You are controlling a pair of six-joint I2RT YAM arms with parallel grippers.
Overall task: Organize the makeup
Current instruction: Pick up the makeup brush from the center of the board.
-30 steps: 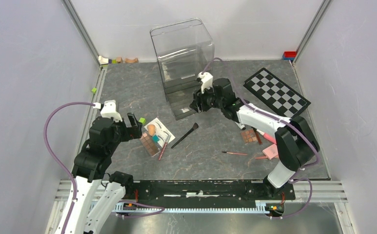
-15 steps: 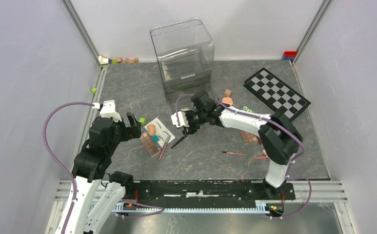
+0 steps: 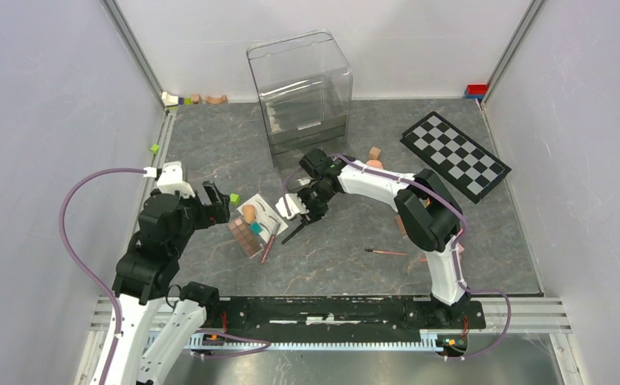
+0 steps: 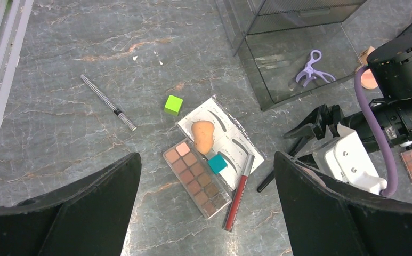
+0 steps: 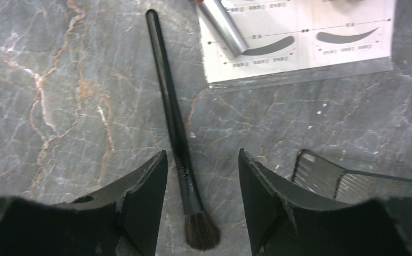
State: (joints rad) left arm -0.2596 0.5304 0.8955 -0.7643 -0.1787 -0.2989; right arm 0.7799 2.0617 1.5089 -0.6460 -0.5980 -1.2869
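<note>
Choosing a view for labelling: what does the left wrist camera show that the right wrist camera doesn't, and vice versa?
Left wrist only: lilac scissors, eyeshadow palette, striped pencil, green cube. Right wrist only: the bristles of the black brush. Both: the eyebrow card, the brush handle, the silver end of the red pencil, the open right hand.
</note>
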